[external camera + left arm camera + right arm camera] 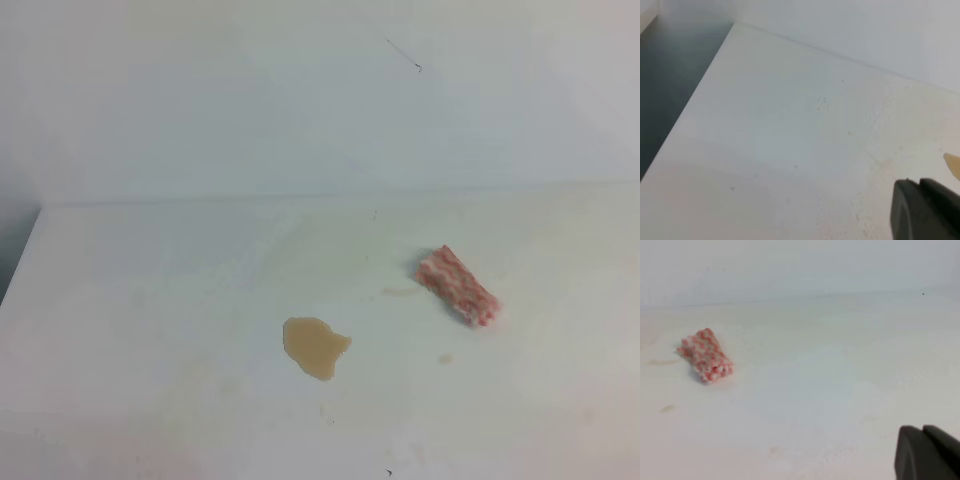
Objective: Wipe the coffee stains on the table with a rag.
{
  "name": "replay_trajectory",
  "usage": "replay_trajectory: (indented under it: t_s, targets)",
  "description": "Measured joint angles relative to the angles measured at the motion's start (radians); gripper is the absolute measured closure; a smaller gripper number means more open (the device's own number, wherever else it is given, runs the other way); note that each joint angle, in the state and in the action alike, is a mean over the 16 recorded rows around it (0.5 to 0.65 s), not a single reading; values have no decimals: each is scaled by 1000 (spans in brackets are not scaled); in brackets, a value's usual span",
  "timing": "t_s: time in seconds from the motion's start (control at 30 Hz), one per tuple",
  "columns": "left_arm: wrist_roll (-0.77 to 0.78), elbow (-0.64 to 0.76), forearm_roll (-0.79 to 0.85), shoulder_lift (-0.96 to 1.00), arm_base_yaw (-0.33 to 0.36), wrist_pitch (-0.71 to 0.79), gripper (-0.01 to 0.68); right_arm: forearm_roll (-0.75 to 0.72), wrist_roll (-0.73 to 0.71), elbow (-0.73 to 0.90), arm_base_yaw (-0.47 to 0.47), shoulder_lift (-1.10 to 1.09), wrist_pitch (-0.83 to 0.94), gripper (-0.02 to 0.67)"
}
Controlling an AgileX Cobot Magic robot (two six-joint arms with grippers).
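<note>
The right gripper [927, 452] shows only as a dark tip in the bottom corner of its wrist view, jaws closed together with nothing between them, parked well apart from the rag [705, 361] and low over the table [840, 390]. That fits an arm at rest before any reach. The left gripper [925, 210] is likewise just a dark edge at the corner of its own view; whether its jaws are apart or together cannot be told, and nothing is seen in them.

Neither arm appears in the high view. There the rag lies loose and rolled up, to the right of the stain [314, 346], near it but not touching. A faint smear [400, 292] sits just beside the rag's left end and a small speck [445, 358] below it. The stain looks whole and wet, so wiping has not begun. The rag lies on the right arm's side, so that arm seems the likely one to pick it up; its jaws would first have to part
</note>
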Motion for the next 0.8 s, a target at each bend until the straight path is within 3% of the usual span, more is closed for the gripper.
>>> replay_trajectory:
  t_s: [0.8]
  targets:
    - [0,-3,0,2,-1,1,672,-12,-1,0,-2,0,-2,653]
